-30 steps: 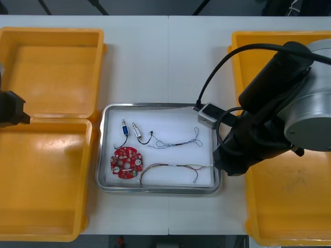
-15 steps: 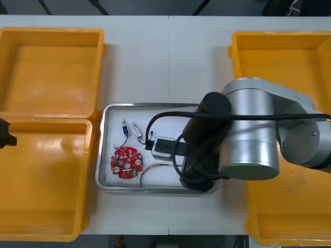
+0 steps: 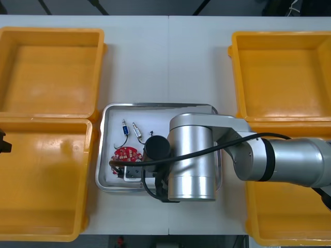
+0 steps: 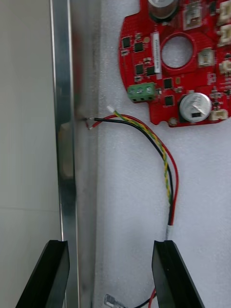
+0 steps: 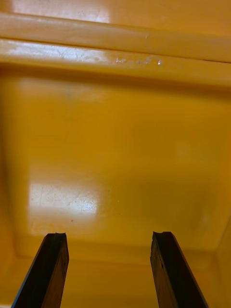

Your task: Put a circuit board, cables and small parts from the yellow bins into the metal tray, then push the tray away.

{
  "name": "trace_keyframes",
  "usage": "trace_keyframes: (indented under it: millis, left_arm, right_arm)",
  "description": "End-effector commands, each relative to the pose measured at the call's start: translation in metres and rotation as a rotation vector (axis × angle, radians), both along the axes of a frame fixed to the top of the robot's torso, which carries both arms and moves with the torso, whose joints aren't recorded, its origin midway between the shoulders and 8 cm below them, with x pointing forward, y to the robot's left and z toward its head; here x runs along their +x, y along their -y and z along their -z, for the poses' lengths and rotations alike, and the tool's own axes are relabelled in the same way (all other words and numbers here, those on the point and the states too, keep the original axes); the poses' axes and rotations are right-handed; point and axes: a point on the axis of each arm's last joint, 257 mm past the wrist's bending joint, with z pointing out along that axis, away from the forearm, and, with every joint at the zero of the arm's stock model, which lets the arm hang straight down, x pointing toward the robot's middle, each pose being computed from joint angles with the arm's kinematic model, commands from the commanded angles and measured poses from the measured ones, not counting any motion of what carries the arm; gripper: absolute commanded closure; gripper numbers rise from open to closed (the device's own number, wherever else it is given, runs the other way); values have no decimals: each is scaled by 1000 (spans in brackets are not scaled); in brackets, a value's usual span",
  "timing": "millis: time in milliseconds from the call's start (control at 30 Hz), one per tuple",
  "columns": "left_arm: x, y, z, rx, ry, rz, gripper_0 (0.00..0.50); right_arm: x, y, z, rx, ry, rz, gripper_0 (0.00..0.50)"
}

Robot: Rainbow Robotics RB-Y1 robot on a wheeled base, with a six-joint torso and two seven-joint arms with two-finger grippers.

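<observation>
Right gripper (image 4: 110, 281) wide open, empty, straddling tray (image 4: 62, 120) rim, cable (image 4: 166, 163) and board (image 4: 178, 62) just ahead of it: pushing from here could ride over rim or snag cable, dragging board askew; left gripper (image 5: 108, 274) open, empty, over bin (image 5: 115, 144).

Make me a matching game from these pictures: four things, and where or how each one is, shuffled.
Things:
1. round red circuit board
2. red and yellow cable
3. right tool
4. left tool

Places or states:
A. open, above the floor of a yellow bin
B. lies in the metal tray, carries a green block
C. open, one finger over the tray's rim
D. lies on the tray's white inside, one end at its wall

Pairs: 1-B; 2-D; 3-C; 4-A.
</observation>
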Motion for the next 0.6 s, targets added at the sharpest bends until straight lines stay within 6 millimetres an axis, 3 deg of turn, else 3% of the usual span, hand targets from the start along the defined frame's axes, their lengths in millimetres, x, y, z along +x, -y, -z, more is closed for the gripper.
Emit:
trace_keyframes:
  millis: [33,600]
  left_arm:
    - [12,-12,-16,56,44,28,0]
    - [12,-14,-15,72,44,54,0]
  right_arm:
    - [-11,-17,3,-10,34,-67,0]
    - [-25,-22,38,-27,-13,-14,0]
